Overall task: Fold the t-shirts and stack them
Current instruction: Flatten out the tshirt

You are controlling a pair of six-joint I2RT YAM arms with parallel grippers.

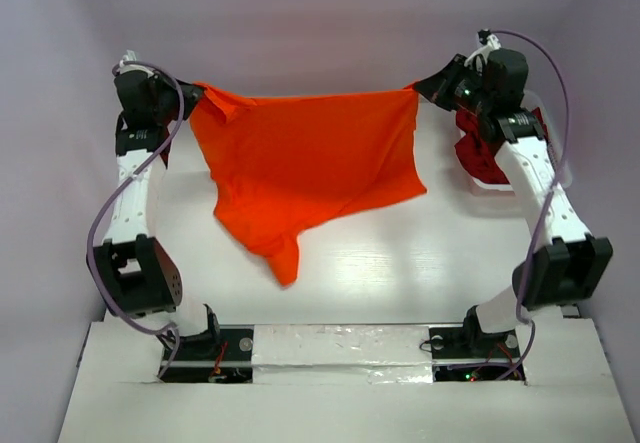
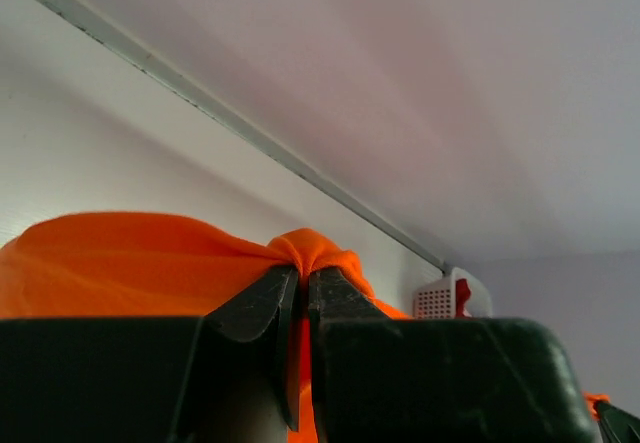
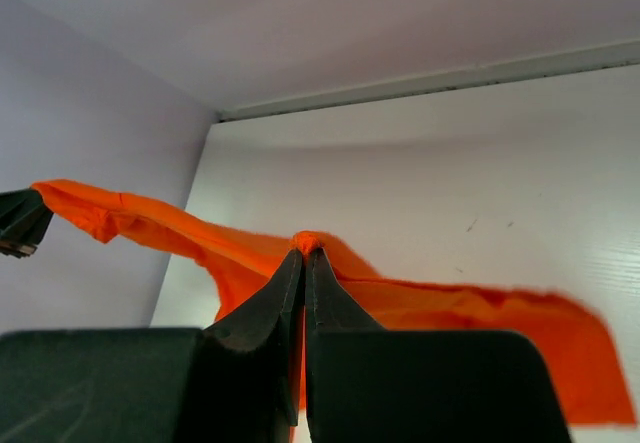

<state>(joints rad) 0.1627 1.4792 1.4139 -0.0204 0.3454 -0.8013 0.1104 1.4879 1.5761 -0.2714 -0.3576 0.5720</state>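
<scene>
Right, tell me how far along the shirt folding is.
Done: nothing; no folded shirt or stack shows. In hand: the orange t-shirt is held spread between the left tool and the right tool, each shut on a corner. Left: fold it and lay it down, then do the dark red t-shirt, bunched in the white basket by the right arm.

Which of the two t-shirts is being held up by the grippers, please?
The orange t-shirt, stretched between the left gripper and right gripper, both shut on its edge. The dark red t-shirt sits bunched in the white basket, ungripped.
</scene>
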